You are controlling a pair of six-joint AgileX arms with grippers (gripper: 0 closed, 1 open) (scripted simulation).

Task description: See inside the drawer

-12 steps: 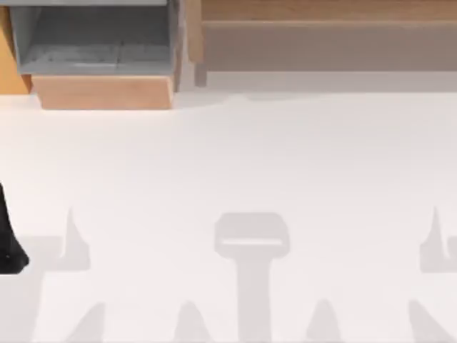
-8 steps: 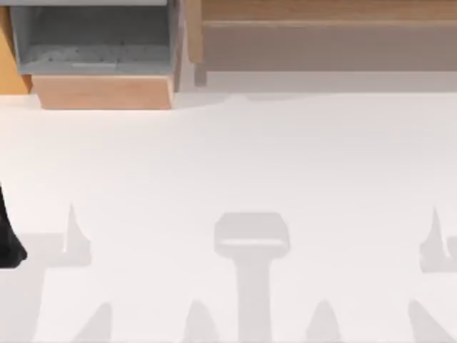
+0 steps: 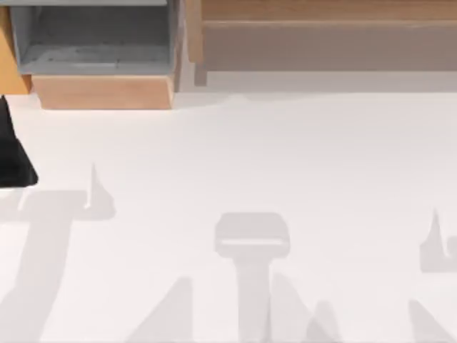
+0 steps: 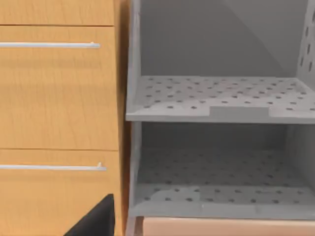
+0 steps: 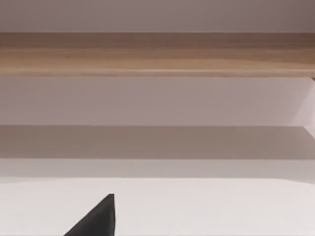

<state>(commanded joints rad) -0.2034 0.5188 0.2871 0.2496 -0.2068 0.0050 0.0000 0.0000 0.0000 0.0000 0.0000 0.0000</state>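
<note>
From the left wrist view I count 2 closed orange-brown drawer fronts, each with 1 handle; the drawer (image 4: 54, 194) I want sits far left, its front long side to side. My left gripper (image 3: 13, 153) is near it; whether its jaws are open, I cannot tell.

Orange-brown wooden drawer (image 4: 59, 93) fronts; grey shelves (image 4: 221, 101) dotted with dark holes.

Two orange-brown drawer fronts (image 4: 56, 88) are stacked one above the other, each shut and carrying a thin silver handle (image 4: 49, 45). Just beside them stands an open grey perforated shelf (image 4: 221, 101), a second perforated floor (image 4: 216, 191) beneath it. A black tip of the left tool (image 4: 98, 221) juts in at the edge.
</note>
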